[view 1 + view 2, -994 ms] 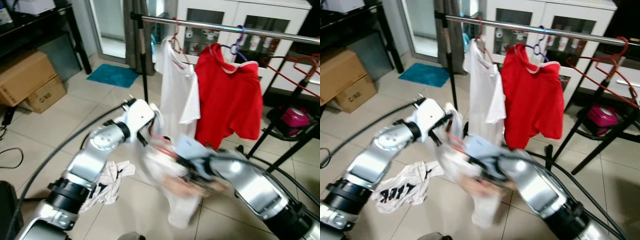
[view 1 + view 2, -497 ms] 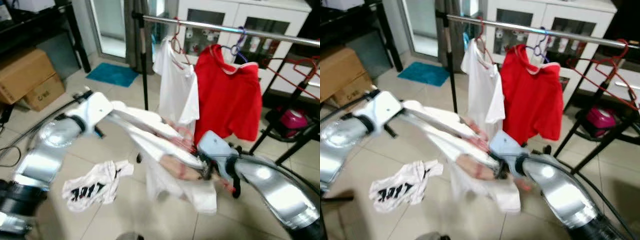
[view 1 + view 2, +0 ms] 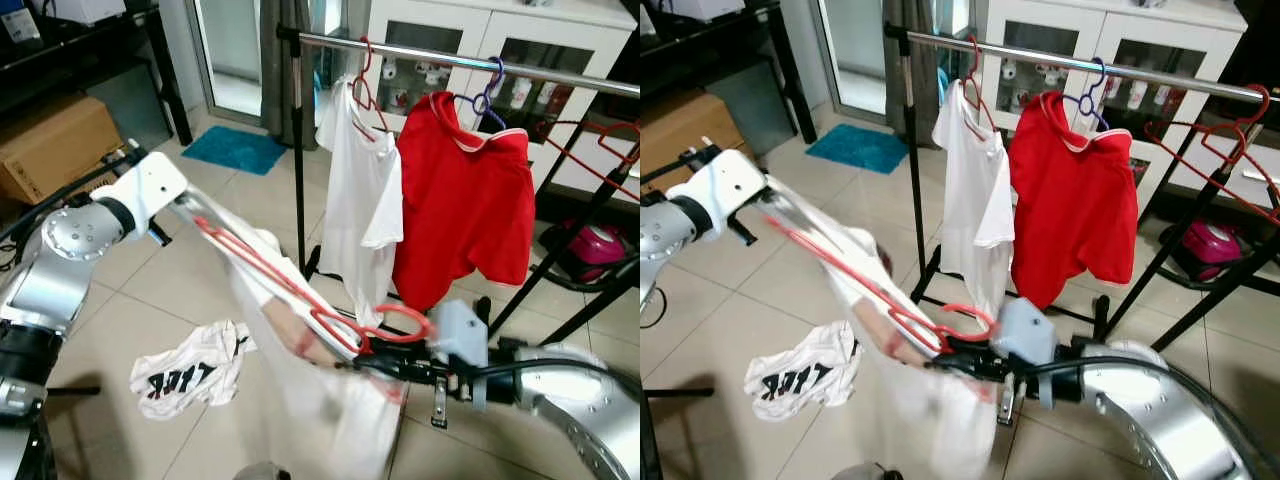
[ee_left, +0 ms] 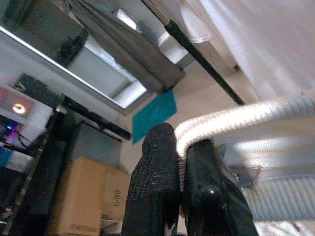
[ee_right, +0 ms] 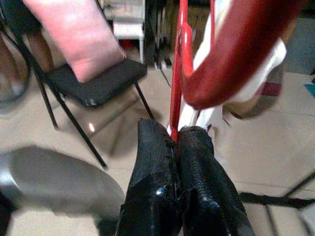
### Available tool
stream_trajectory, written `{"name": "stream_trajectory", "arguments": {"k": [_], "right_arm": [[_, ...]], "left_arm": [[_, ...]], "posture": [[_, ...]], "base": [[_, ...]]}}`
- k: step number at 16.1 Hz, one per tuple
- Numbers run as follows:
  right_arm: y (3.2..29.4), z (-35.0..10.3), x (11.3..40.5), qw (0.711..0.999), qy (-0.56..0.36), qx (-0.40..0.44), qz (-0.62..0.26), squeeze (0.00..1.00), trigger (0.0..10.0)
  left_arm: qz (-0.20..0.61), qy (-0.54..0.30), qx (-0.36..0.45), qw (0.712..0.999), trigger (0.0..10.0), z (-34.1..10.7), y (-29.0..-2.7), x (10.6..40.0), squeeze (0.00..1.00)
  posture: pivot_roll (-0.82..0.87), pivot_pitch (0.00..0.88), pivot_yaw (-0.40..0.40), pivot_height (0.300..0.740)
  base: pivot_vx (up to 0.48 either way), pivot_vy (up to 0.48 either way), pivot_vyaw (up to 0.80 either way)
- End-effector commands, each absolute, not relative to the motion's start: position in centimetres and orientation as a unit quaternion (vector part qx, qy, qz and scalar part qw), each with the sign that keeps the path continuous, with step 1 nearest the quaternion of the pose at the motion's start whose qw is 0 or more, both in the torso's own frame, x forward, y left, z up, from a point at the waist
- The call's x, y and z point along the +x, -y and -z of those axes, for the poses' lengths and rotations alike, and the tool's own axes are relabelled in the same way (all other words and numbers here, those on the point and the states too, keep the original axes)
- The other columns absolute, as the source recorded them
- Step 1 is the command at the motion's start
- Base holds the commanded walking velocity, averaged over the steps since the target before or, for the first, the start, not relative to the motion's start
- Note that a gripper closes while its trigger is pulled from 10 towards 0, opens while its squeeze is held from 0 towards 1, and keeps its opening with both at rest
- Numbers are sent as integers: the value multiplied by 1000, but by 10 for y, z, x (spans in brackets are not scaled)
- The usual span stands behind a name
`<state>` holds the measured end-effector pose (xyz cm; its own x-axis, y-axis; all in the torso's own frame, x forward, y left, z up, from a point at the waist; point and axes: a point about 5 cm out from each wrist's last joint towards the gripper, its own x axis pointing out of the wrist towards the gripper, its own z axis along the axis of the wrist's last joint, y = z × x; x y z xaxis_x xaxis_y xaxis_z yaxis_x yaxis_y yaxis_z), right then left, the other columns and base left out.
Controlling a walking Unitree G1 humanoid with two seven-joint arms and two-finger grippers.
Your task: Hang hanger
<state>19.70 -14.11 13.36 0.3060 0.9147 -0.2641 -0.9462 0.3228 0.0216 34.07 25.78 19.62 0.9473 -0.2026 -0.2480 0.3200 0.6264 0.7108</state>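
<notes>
Red hanger (image 3: 300, 290) carrying a white garment (image 3: 310, 400) is stretched between the two arms, well below the rail (image 3: 450, 60) and in front of it; hook end loops near the right gripper (image 3: 375, 362), far shoulder end runs up toward the left gripper (image 4: 179, 142); right gripper's fingers are pressed together on the thin red wire of the hanger, seen plainly in the right wrist view (image 5: 173, 140); left gripper's fingers pinch a rolled white hem of the garment, cloth squeezed between the two black pads; garment hangs slack from the hanger's lower arm toward the floor; rail already holds a white shirt (image 3: 362, 200) on a red hanger and a red shirt (image 3: 465, 210) on a purple one, with empty red hangers (image 3: 590, 150) farther to the robot's right; a crumpled printed shirt (image 3: 190, 370) lies on the tiles under the left arm; a cardboard box (image 3: 55, 145) sits by the dark shelving; step in hand, as judged: lift and orient the hanger so its hook can go over the rail; to do it well, the hook should turn upward and open toward the bar before rising; the free stretch of rail left of the white shirt looks the safest target; the left gripper's hold on cloth should ease once the hook bears weight, else the garment may drag off the hanger; the approach should clear the white shirt's sleeve to avoid snagging.
</notes>
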Motion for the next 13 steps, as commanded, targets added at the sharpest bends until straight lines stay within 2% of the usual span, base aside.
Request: {"name": "stream_trajectory", "arguments": {"k": [1,3,4,6,7,8,9,10,12,13], "right_arm": [[153,-127,193,803,-150,-43,-576,0,0],[148,-133,205,838,-116,-13,-533,0,0],[141,-133,220,877,-106,-5,-469,0,0],[131,-135,241,918,-102,1,-382,0,0],[126,-134,246,925,-108,-16,-365,0,0],[119,-129,247,917,-109,-98,-370,0,0],[113,-132,247,923,-97,-64,-366,0,0],[112,-144,258,948,-62,32,-309,0,0],[114,-158,269,962,-20,102,-252,0,0],[121,-168,277,965,8,172,-199,0,0]], "left_arm": [[51,-72,392,916,0,-219,-296,341,0],[128,-84,376,914,0,-197,-272,340,0],[195,-81,353,911,0,-183,-246,337,0],[259,-66,305,914,0,-171,-210,333,0],[284,-54,283,915,0,-170,-194,332,0],[298,-32,250,921,0,-175,-177,331,0],[304,-22,231,924,0,-178,-169,332,0],[318,-22,224,921,0,-178,-162,330,0],[327,-29,222,918,0,-175,-160,327,0],[330,-34,213,919,0,-174,-160,324,0]], "posture": [[-19,0,39,740],[-22,0,46,740],[-23,0,48,740],[-23,0,50,740],[-21,0,45,740],[-21,0,45,740],[-21,0,45,740],[-12,0,37,740],[-10,0,37,740],[-11,0,39,740]], "base": [[0,0,0],[0,0,0],[0,0,0],[0,0,0],[0,0,0],[0,0,0],[0,0,0],[0,0,0],[0,0,0],[0,0,0]]}}
